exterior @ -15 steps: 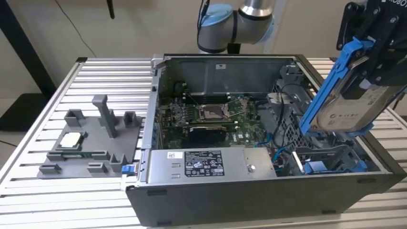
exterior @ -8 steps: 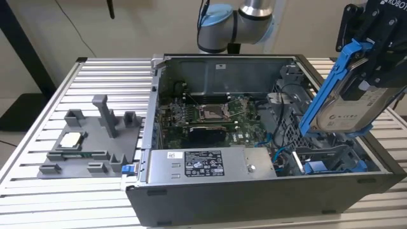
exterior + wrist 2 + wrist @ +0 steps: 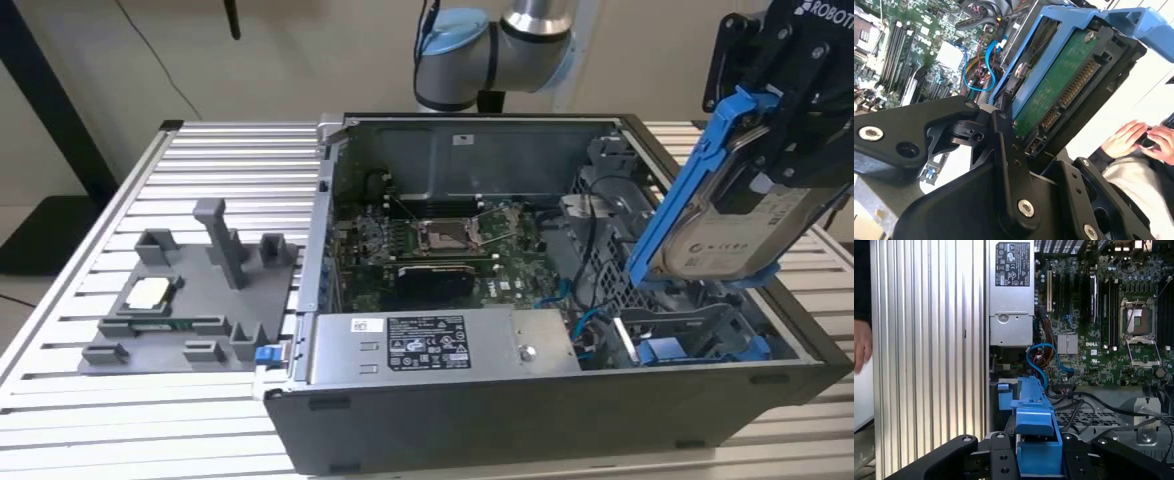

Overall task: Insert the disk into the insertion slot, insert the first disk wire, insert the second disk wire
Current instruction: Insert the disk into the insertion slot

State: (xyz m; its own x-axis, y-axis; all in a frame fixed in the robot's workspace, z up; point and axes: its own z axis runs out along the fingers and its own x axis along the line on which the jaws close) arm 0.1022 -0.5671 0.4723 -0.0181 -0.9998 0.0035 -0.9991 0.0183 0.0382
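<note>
My gripper (image 3: 790,150) is shut on the disk (image 3: 731,225), a silver-grey drive with a white label in a blue carrier frame (image 3: 694,150). It hangs tilted, nearly on edge, above the case's corner at the exterior view's right. Below it lies the insertion slot (image 3: 687,325), a dark grey bay with a blue part inside. The second wrist view shows the disk's green circuit side (image 3: 1064,85) and its connector between black fingers (image 3: 1006,145). The carrier's blue edge (image 3: 1034,410) shows in the first wrist view. A thin blue cable (image 3: 1041,360) loops loose near the bay.
The open computer case (image 3: 534,400) stands on a slatted metal table (image 3: 200,160), with a green motherboard (image 3: 441,240) and a grey power supply (image 3: 427,345) inside. A grey fixture (image 3: 187,300) sits at the exterior view's left. A person's hands (image 3: 1139,137) are close by.
</note>
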